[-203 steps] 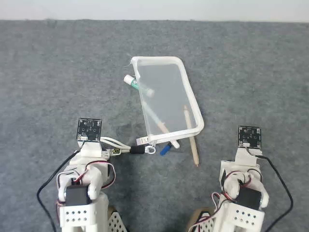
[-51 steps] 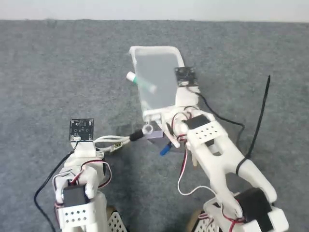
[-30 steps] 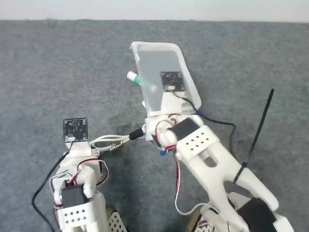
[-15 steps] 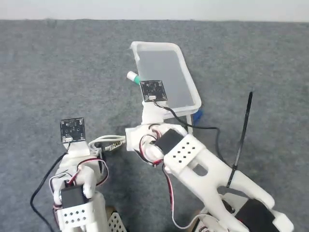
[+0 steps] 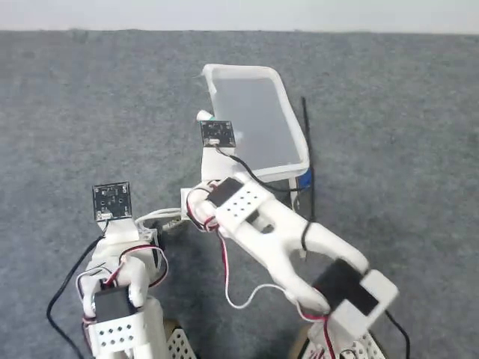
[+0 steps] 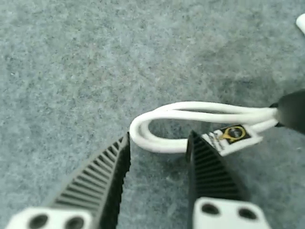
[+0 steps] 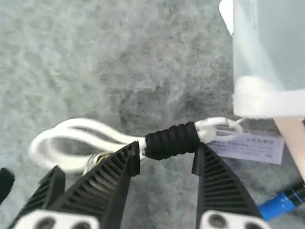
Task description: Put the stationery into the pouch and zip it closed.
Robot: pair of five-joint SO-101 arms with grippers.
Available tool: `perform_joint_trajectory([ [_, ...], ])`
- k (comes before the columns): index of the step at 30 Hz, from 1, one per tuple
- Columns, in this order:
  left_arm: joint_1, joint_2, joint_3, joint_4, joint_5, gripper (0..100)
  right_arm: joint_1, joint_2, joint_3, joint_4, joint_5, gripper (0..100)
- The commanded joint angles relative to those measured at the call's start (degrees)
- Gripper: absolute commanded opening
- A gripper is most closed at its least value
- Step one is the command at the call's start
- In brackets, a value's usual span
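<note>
The pouch point(image 5: 254, 112) lies mid-table, its long axis running away from the arms. The cord point(image 7: 171, 139) at its near corner carries a tag point(image 6: 232, 136), print unreadable. The left gripper point(image 6: 158, 141) and right gripper point(image 7: 167, 148) both gape, straddling the cord.

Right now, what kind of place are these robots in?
Probably a robot practice table. A small white left arm and right arm are mounted side by side on a grey carpet-like mat, with a clear pouch laid out for them.
</note>
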Motion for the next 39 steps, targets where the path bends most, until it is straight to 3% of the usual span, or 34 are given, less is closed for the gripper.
perform_joint_trajectory([
  [1,-0.1,-1.3,-1.5,-0.6,0.8,18,-0.6,2.0,-5.0,0.9,-0.5,17.6],
  [8,-0.1,-1.3,-1.5,-0.6,0.8,18,-0.1,5.6,-12.4,11.9,-0.2,0.4],
  [16,-0.1,-1.3,-1.5,-0.6,0.8,18,2.5,2.2,-13.5,22.1,6.1,0.6],
  [22,-0.1,-1.3,-1.5,-0.6,0.8,18,6.5,-3.3,-13.3,28.7,15.4,0.6],
  [31,-0.1,-1.3,-1.4,-0.6,0.8,18,10.3,-4.9,-13.3,29.8,37.5,0.6],
  [34,-0.1,-1.3,-1.4,-0.6,0.8,18,8.8,-5.1,-13.5,27.5,35.7,0.7],
  [39,-0.1,-1.3,-1.4,-0.6,0.8,18,6.5,-4.7,-13.5,25.1,20.8,13.0],
])
